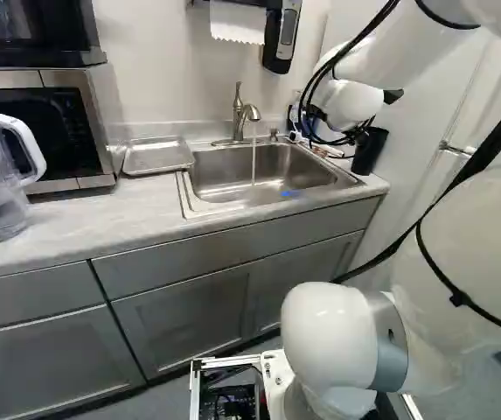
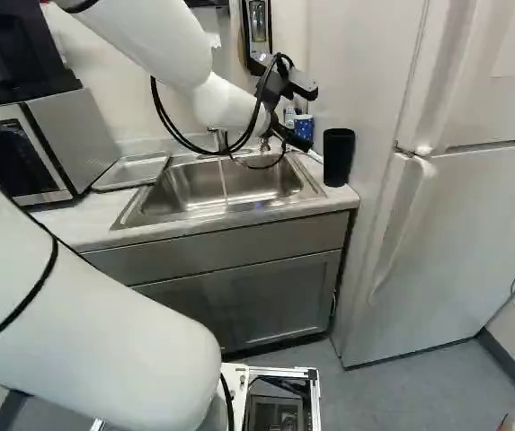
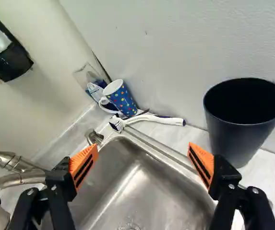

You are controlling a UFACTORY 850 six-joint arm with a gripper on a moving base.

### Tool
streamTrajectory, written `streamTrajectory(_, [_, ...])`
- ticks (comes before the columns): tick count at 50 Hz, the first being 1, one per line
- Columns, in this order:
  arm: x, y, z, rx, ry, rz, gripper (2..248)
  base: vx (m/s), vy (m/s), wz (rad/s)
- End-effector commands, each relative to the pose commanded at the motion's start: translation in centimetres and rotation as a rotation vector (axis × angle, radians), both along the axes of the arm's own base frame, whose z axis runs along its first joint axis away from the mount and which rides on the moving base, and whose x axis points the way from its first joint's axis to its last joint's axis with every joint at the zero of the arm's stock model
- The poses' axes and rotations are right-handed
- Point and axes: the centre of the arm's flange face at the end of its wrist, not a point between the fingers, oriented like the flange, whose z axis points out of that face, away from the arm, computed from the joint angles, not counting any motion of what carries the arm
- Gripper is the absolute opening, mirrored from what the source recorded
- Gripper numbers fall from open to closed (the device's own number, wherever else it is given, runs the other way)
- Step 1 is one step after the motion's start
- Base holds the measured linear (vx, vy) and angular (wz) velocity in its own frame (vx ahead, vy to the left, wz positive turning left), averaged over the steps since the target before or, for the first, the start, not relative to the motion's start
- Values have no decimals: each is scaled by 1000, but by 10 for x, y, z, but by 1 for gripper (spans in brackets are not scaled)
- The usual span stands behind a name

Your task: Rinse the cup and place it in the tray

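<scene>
Tool [image 3: 143, 165]: standing wide, holding nothing. Spotted cup [image 3: 123, 100]: apparently occupying the back corner of the worktop [image 1: 101, 219] for rinsing. Tray [image 1: 158, 156]: lying near the back edge, for receiving it.

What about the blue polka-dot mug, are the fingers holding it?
No, the fingers stand wide apart, with the polka-dot mug ahead of them, near the wall.

Bright, diffuse light leaves soft shadows in every view; pale glare streaks the rectangular stainless-steel sink [image 3: 142, 191] at the wrist view's lower centre.
</scene>
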Motion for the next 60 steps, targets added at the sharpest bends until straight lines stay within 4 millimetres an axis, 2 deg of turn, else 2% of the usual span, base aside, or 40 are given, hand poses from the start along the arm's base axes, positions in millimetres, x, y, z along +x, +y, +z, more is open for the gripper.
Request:
streamTrajectory(9, [-4, -1, -1, 42, -12, -34, 247, 0, 0, 0])
streamTrajectory(27, [-24, -10, -3, 110, -38, -116, 247, 0, 0, 0])
streamTrajectory(60, [-20, -45, -3, 181, -59, -244, 247, 0, 0, 0])
